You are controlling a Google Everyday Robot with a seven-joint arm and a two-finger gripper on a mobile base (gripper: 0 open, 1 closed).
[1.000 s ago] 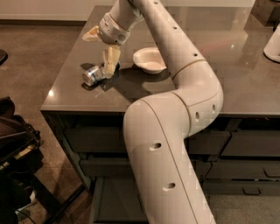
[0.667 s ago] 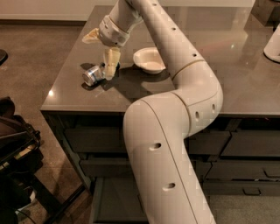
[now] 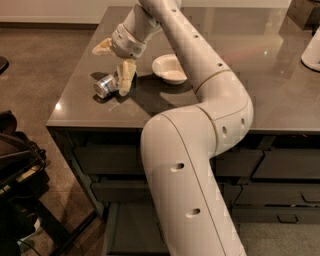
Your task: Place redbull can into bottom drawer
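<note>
Tipped on its side at 10 o'clock in the view: redbull can (image 3: 106,86), slim, blue-and-silver, resting on the dark countertop (image 3: 80,107) with its silver end facing 8 o'clock. Close at its 3 o'clock, one finger of the gripper (image 3: 110,70), fingers spread wide. Down at 6 o'clock: bottom drawer (image 3: 127,235), pulled out, flat grey floor showing, partly hidden behind the arm (image 3: 190,175).

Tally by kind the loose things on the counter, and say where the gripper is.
Cans: 1, the redbull can, on its side.
Bowls: 1, the white bowl.
White vessel: 1, cut off at the right edge.
Dark object, far right corner: 1, kind unclear.
Total: 4.
The gripper is beside the can, fingers open.
</note>
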